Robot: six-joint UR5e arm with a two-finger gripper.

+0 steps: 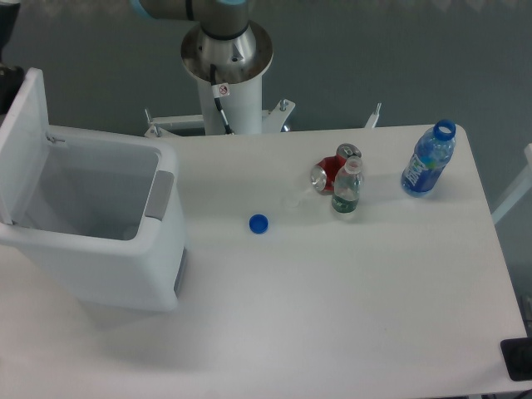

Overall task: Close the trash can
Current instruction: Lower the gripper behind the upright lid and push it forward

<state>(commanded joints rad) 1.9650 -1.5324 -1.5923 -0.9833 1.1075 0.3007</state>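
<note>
A dark shape at the upper left edge of the frame, just behind the raised lid, appears to be the gripper, though too little of it shows to tell whether it is released or clenched, or whether it touches the lid. The lid, flat and white, stands nearly upright along the left side of the trash can, hinged at the can's far-left rim and leaning slightly outward. The can is a large boxy white plastic bin with rounded corners, sitting at the left of the white table; its interior is open to view and looks pale grey in shadow. A grey latch tab sits on the can's right rim, and a darker slot shows lower on the right wall. At the top centre of the frame the arm's round metallic base stands on a white column; a small red-and-white round sticker on the column is too small to read. On the table, well apart from the can, a small blue cap lies near the middle. Further right, a red can lies on its side, touching or just beside a small clear bottle with a green label and white cap; the label's writing cannot be read. A blue bottle stands near the table's upper right corner, its label likewise illegible.
</note>
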